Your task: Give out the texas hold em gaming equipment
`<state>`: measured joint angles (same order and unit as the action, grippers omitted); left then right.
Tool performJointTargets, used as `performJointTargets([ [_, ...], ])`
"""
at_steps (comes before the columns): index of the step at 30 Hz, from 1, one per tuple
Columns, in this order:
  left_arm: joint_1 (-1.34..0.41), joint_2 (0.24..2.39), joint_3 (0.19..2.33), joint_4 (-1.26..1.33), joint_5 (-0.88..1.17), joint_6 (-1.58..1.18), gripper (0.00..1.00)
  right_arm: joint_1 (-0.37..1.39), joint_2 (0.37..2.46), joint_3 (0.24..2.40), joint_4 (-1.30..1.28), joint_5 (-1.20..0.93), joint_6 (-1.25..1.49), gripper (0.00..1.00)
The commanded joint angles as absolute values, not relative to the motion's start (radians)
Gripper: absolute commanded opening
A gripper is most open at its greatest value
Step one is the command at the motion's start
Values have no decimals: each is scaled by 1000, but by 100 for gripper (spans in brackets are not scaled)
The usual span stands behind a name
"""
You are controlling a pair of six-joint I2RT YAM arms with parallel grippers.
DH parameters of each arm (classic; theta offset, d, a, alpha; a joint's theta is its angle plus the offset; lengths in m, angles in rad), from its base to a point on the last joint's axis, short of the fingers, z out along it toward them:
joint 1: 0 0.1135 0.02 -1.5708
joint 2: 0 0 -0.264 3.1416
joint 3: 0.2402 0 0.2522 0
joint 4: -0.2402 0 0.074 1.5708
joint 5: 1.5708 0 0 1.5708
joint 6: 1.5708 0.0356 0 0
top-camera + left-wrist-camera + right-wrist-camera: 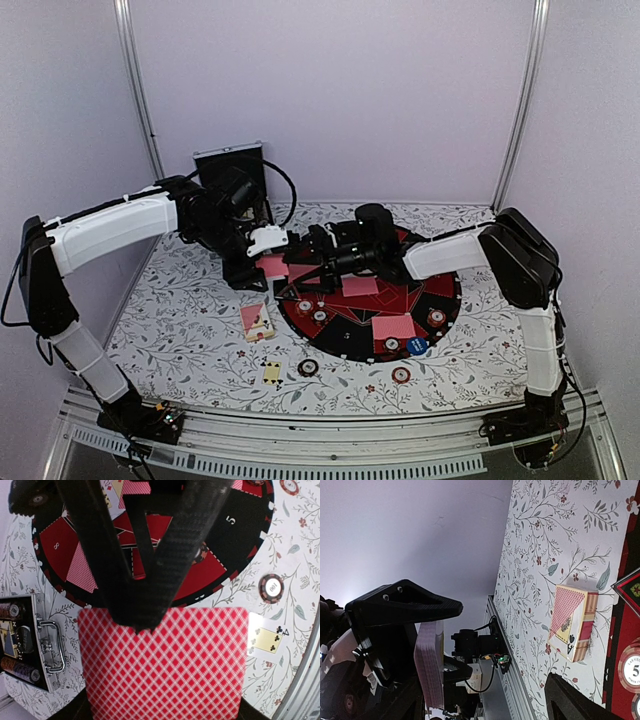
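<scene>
floral table [180,330] with round red-black mat [345,340], pink card box [258,322], loose card [271,372], chips [308,367], black case [228,165]

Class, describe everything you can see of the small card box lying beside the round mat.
The card box is a small, flat, cardboard-looking carton. Its top is cream with a pink diamond-patterned triangle and a black spade mark; its side shows cream and red bands. It lies flat on the floral tablecloth, just left of the round mat, a narrow gap between. No tool touches it.
</scene>
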<state>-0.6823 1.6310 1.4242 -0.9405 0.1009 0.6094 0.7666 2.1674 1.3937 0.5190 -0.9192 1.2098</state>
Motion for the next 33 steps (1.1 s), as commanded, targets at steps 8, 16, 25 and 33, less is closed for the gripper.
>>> performJointTargets([
  [8, -677, 1603, 1451, -922, 117, 613, 0, 810, 2190, 1453, 594, -931, 1261, 88],
  [16, -678, 1602, 1454, -924, 121, 611, 0, 838, 2268, 1542, 613, -943, 1294, 87],
  [25, -676, 1600, 1451, -924, 123, 611, 0, 869, 2342, 1620, 628, -955, 1323, 84],
  [33, -677, 1602, 1468, -929, 133, 612, 0, 862, 2370, 1625, 615, -956, 1321, 76],
])
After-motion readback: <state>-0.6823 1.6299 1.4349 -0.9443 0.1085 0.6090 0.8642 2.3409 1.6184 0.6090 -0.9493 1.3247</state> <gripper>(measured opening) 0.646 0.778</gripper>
